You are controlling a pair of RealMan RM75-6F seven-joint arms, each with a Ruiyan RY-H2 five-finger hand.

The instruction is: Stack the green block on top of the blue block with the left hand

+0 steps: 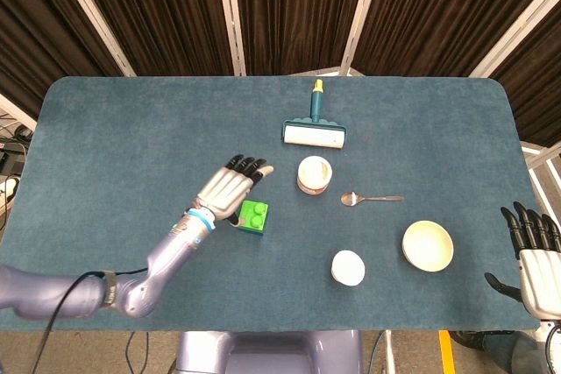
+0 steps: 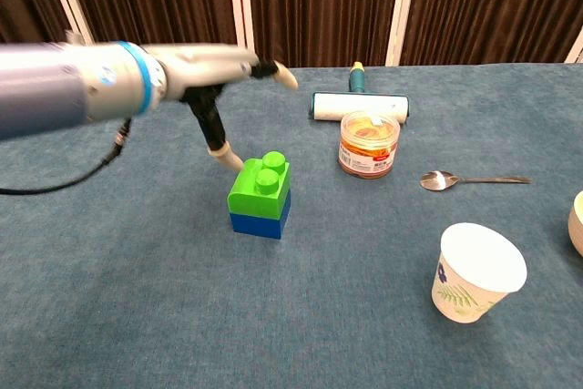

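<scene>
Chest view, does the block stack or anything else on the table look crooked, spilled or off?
No. The green studded block sits on the blue block squarely, its edges matching. The left hand is open above it. Nothing looks spilled or damaged.

lab test rig | dark curtains all round | teal felt table | assorted household props

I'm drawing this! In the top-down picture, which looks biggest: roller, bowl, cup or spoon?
1. Roller, handle included.
2. Bowl.
3. Cup.
Spoon: longer than the cup is wide, but much thinner, so its rank is unsure.
</scene>
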